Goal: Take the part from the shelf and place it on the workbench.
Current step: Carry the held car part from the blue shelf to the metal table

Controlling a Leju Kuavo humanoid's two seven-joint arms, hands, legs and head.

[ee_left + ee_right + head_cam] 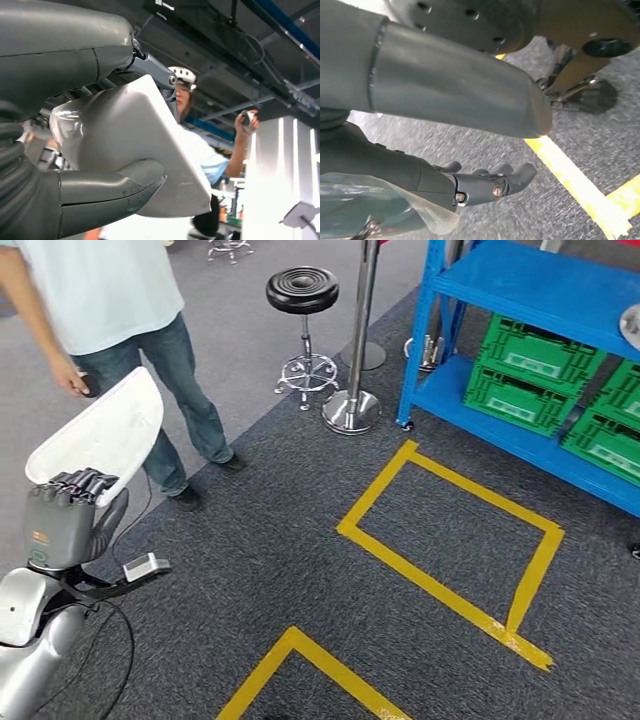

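The left hand [72,502] grips the white moulded plastic part [102,435]; the right hand [486,182] hangs empty, fingers apart. A person in jeans [162,370] stands close beside the part; a black round stool [303,290] and a blue metal shelf [528,285] with green plastic crates [528,365] stand further off.

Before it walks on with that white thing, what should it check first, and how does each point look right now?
1. White part held by the left hand: ok, thumb under it and fingers over it in the left wrist view.
2. Person close beside the part: not ok.
3. Right hand free: ok, it holds nothing.
4. Workbench location: cannot tell.
5. Blue shelf clear of the arm: ok, it stands apart on the right.
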